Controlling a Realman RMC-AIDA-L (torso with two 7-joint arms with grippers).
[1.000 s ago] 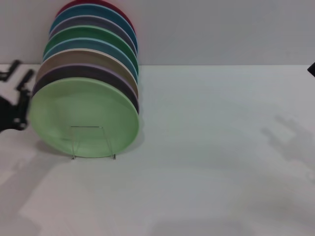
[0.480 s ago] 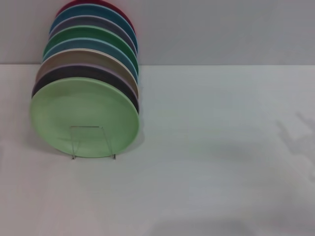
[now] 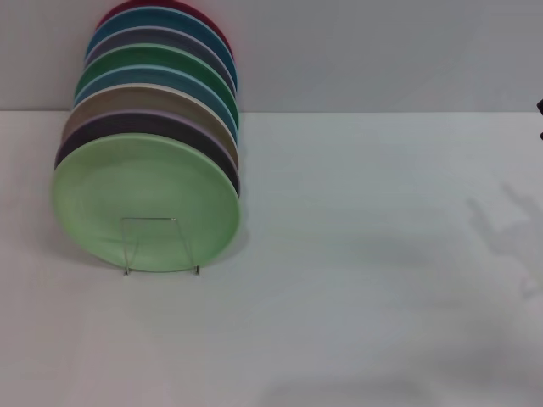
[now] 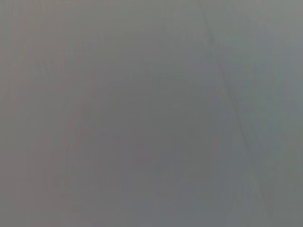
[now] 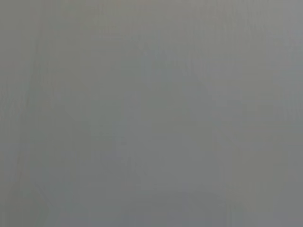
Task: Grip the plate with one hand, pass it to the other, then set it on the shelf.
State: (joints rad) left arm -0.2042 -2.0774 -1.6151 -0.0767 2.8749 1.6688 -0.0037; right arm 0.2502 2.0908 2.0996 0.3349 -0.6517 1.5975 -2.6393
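Observation:
The pale mint-green plate (image 3: 144,191) stands upright at the front of a row of plates, at the left of the white table. It leans in the thin metal wire shelf (image 3: 154,222), whose square front frame shows against the plate's lower part. My left gripper is out of view. Only a thin black sliver of my right gripper (image 3: 540,108) shows at the right edge of the head view, far from the plate. Both wrist views show only a plain grey surface.
Behind the mint plate stand several more plates in the same row, among them a lilac-purple one (image 3: 222,157), a darker green one (image 3: 157,58) and a dark red one (image 3: 204,15) at the back. A grey wall rises behind the white table (image 3: 365,280).
My left gripper, at the left edge beside the plates one second ago, has withdrawn out of view. The plates and shelf have not moved.

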